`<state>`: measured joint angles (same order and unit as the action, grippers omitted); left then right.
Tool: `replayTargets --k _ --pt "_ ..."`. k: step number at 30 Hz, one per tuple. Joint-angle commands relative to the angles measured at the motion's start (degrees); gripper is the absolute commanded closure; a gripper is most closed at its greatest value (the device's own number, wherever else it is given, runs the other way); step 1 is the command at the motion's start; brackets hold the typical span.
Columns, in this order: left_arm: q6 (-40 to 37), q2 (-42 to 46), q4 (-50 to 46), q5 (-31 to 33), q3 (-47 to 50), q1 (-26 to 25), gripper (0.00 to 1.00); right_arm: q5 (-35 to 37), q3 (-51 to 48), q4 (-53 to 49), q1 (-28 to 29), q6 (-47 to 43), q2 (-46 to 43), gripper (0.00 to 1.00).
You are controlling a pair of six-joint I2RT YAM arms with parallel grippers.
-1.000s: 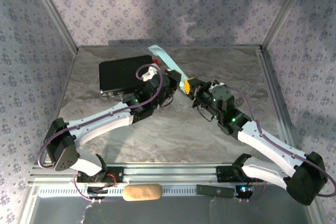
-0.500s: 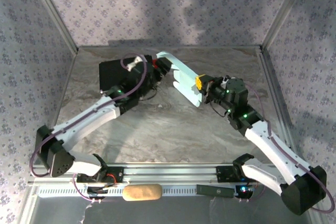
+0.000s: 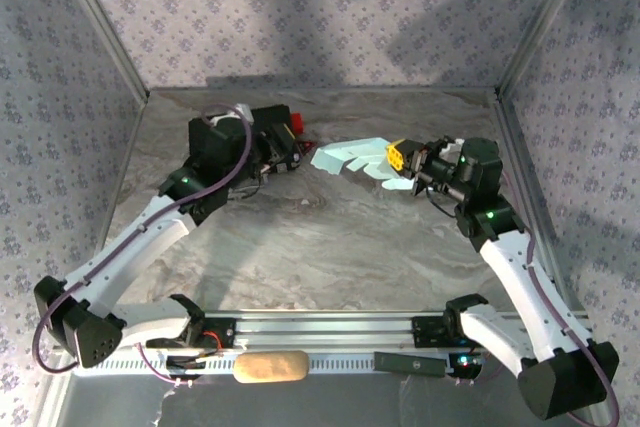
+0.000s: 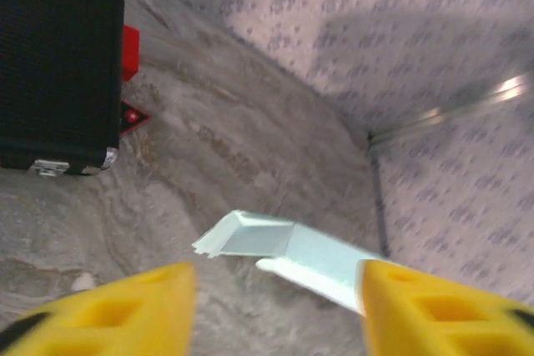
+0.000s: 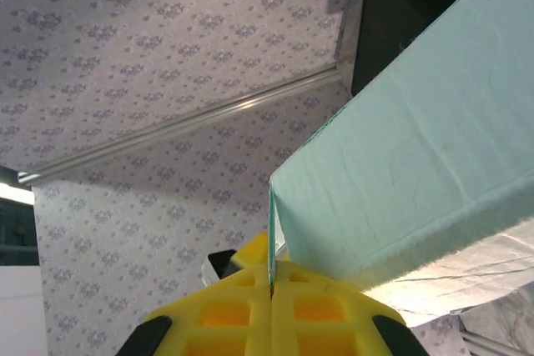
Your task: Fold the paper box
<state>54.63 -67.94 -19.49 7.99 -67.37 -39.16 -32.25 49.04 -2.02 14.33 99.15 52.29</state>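
Left claw (image 4: 278,296) is letting go and backing toward the black case (image 4: 50,64), jaws apart and empty, leaving the paper box (image 3: 350,157) hanging over the tabletop (image 3: 330,247), right claw (image 3: 400,157) alone pinching its edge, so folding is likely waiting on a regrip.

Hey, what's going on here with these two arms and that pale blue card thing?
The right gripper is shut on one edge of the paper box and appears to hold it well above the table. The left gripper is open and holds nothing. It points at the box's free end from beside the black case. The box does not look fully folded yet.
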Motion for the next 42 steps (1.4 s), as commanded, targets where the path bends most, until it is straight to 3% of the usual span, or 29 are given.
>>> replayTargets --k 1,3,5,11,21,29,34,42 --pt "-16.55 1.74 2.76 5.23 2.28 -4.0 0.56 -4.52 2.49 -2.6 -1.53 -2.5 -0.87 1.0" --pt "-27.04 2.28 7.59 7.5 8.77 -5.74 0.59 -5.31 3.08 -3.95 -2.09 -3.0 -1.07 1.0" --pt "-32.7 2.46 14.42 5.85 15.82 -5.79 0.55 -5.99 3.6 -5.44 -2.45 -3.5 -1.09 1.0" --pt "-40.81 -0.43 42.44 4.94 33.03 -6.84 0.35 -6.6 4.64 -7.71 -3.0 -3.88 -1.43 1.0" --pt "-47.3 -15.29 71.79 2.69 36.58 -5.86 0.29 -7.21 6.07 -8.97 -3.68 -3.1 -0.97 1.0" --pt "-41.42 -22.34 85.96 -1.93 36.93 -1.33 0.28 -7.92 5.94 -8.0 -4.3 -1.78 -0.65 1.0" --pt "-40.48 -25.23 85.83 -7.61 33.05 -1.41 0.28 -8.0 6.17 -7.91 -4.49 -1.71 -0.1 1.0" --pt "-39.93 -29.07 85.05 -7.37 28.58 -1.26 0.3 -8.0 6.0 -7.76 -4.65 -1.17 -0.19 1.0"
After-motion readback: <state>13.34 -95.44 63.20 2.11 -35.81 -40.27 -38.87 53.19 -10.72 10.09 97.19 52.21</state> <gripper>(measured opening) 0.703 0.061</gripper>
